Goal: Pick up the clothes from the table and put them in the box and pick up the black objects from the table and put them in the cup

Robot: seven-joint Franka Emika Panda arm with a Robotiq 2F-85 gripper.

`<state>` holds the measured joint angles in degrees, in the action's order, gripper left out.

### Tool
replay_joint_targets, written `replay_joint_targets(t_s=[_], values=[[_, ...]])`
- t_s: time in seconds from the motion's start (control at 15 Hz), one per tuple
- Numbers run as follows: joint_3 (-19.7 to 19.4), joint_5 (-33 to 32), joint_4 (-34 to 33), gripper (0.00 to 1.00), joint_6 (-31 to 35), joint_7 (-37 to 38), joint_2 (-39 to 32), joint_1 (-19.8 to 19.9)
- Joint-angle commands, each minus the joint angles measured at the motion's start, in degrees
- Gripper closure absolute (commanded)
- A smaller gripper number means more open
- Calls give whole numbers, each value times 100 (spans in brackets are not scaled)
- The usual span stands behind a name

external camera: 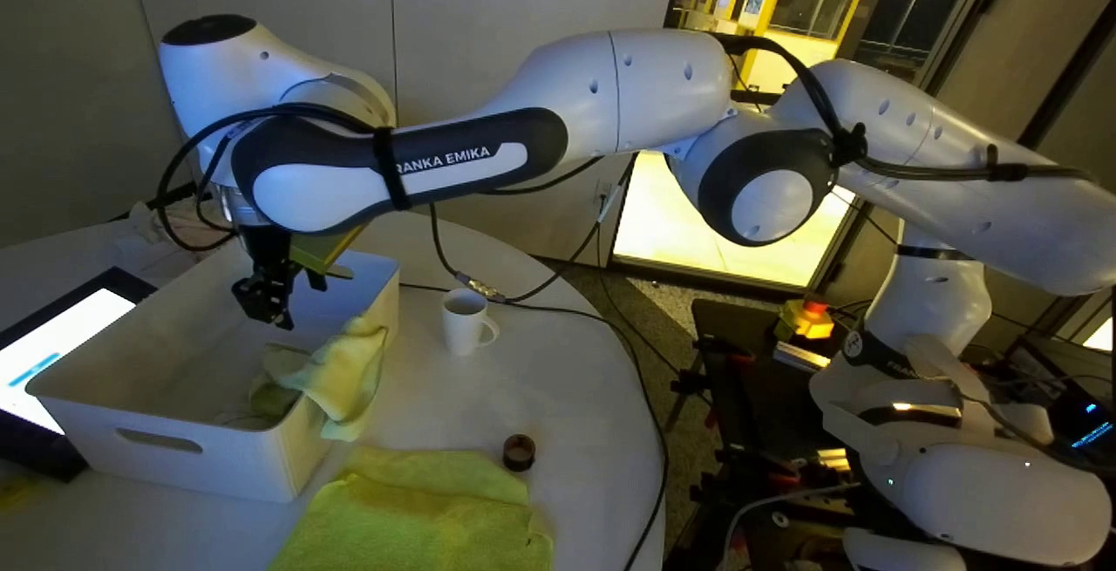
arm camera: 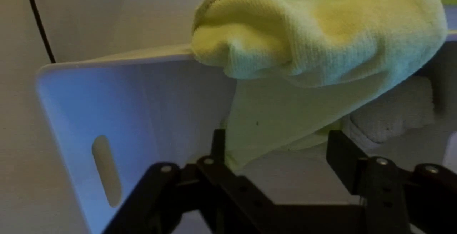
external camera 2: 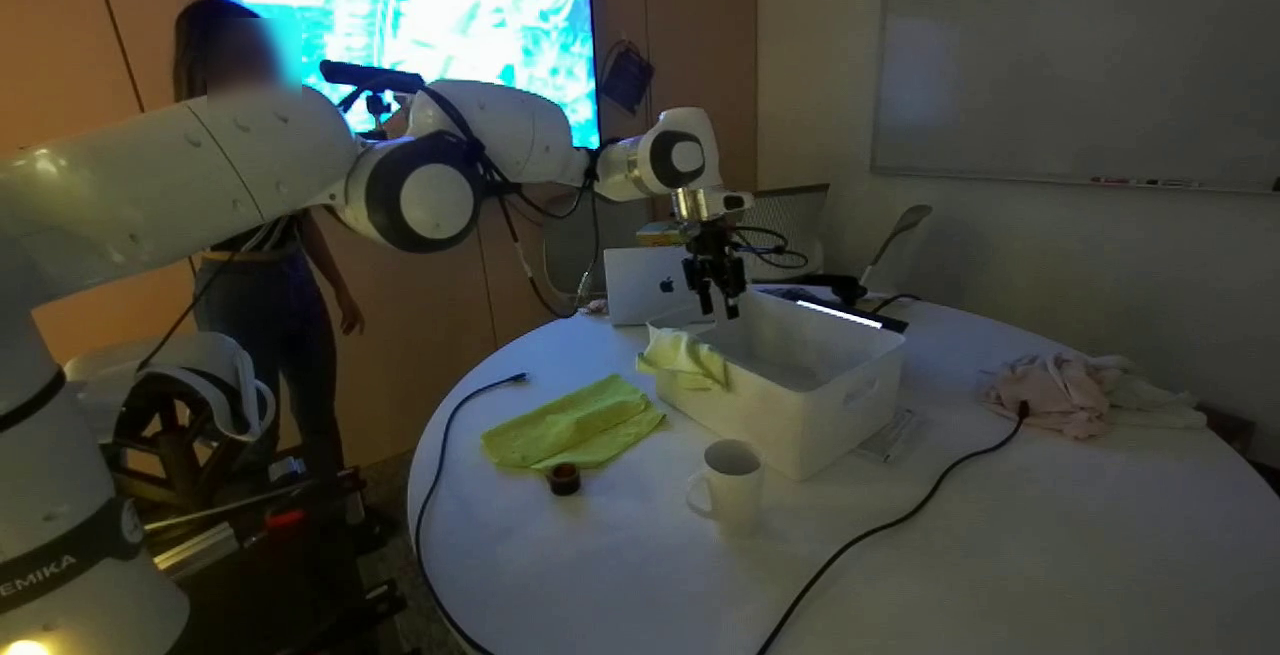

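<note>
The yellow-green cloth hung over the rim of the white box, partly inside, likely light, limp and not slippery, best pinched at its bunched fold; above the white box, the gripper stood spread, holding nothing

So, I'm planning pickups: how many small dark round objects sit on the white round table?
1 small dark round object, beside the flat yellow-green cloth; others may be hidden.

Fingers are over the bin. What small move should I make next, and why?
I'd probably ease the open fingers toward the cloth draped over the rim of the box, ready to tuck it in: part hangs outside in both exterior views, and the fingers appear to hold nothing.
</note>
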<state>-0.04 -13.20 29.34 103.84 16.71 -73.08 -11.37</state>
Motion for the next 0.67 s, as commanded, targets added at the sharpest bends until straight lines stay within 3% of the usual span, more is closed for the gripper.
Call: replay_joint_targets(t_s=[0.0,0.33,0.6], values=[[90,-5,-136,0,-261,-460,202,-204],[329,39,12,0,-376,-1119,253,-395],[307,-42,158,0,-256,-1213,129,-558]])
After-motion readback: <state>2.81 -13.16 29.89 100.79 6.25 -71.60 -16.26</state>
